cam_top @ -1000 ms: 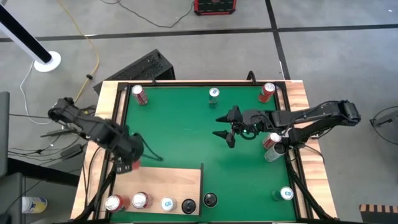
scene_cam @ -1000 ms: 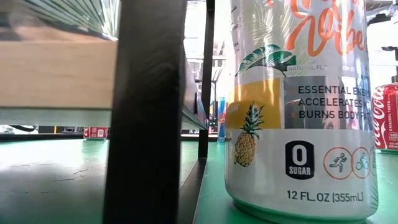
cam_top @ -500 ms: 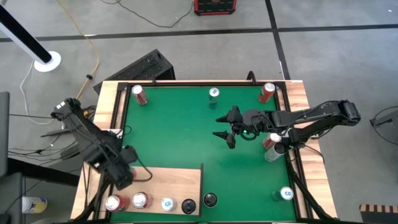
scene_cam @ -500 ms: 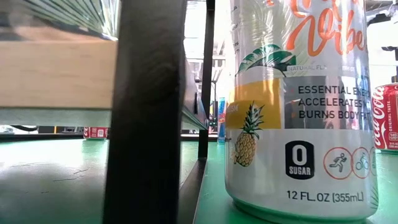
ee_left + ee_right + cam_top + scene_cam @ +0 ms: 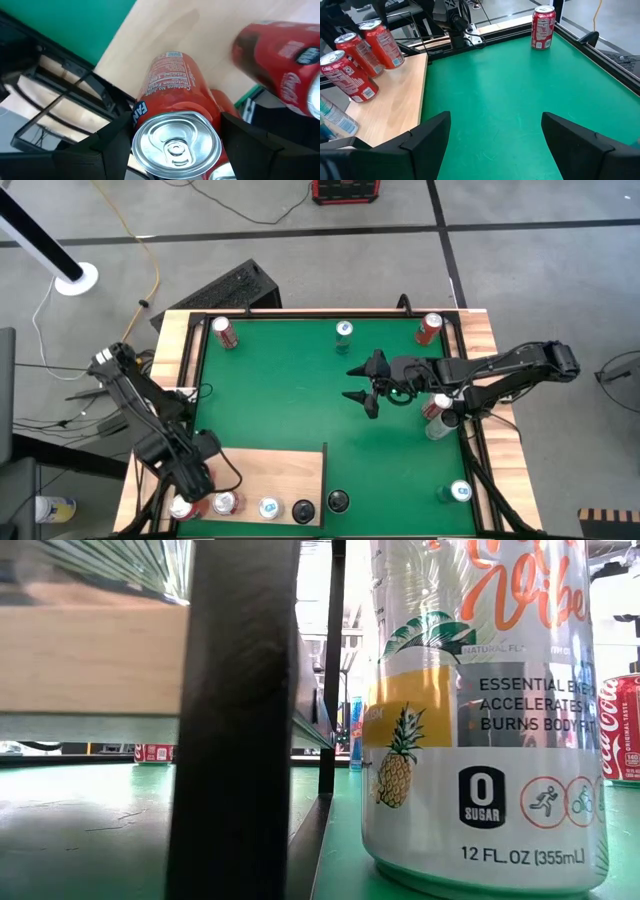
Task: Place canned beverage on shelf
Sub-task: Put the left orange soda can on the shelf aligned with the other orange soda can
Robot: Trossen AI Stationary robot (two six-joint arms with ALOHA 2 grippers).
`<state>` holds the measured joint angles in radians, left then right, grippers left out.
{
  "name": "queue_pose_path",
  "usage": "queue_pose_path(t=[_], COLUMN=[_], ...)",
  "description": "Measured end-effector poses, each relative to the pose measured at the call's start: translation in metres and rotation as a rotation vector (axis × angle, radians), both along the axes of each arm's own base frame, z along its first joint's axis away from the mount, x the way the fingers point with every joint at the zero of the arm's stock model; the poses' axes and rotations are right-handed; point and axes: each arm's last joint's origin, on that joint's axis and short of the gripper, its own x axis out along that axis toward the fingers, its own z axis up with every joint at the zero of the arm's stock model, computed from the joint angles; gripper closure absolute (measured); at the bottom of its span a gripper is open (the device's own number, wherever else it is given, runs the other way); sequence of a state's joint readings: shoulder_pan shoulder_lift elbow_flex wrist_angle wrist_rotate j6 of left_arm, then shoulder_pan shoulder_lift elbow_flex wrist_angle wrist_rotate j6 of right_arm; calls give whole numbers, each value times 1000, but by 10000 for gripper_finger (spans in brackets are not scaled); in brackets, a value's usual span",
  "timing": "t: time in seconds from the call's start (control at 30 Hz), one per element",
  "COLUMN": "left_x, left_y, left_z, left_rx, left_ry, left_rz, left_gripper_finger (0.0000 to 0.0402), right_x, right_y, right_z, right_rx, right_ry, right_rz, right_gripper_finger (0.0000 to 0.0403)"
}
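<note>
High view: having swung from the mat's left edge a second ago down to the near-left corner, now hanging over the shelf, the left gripper all but on top of the leftmost red can in the row there. Right gripper keeping its place over the green mat, fingers spread, nothing between them.

Low view: showing no change; big pineapple-print can filling the right, dark shelf post beside it, pale board above.

Left wrist view: looking down on an orange-red Fanta can standing on the shelf, one dark finger at each side, pinching it or just bracketing it — cannot tell. Another red can lying close by.

Right wrist view: spread fingers framing bare mat, three red cans standing on the shelf.
</note>
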<state>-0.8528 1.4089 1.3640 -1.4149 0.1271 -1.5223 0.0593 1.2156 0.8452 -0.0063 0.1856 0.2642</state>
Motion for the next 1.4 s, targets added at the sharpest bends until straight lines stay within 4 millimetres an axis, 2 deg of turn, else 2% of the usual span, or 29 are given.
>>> queue_pose_path(t=[0.23,0.63,0.93,1.23,1.4], left_x=[1,-8,-8,-8,-7], left_y=[-2,-11,-15,-15,-14], left_z=[0,0,-11,-11,-11], left_rx=[-12,-9,-30,-34,-35], left_ry=[-12,-27,-13,-12,-16], left_rz=[30,73,55,35,11], left_gripper_finger=[153,152,152,151,134], right_x=[0,0,0,0,0], right_y=[0,0,0,0,0], right_z=[0,0,0,0,0], right_rx=[-4,-9,-9,-9,-9], right_ry=[1,1,2,1,1], right_rz=[2,4,5,5,5], right_gripper_finger=[67,67,67,67,67])
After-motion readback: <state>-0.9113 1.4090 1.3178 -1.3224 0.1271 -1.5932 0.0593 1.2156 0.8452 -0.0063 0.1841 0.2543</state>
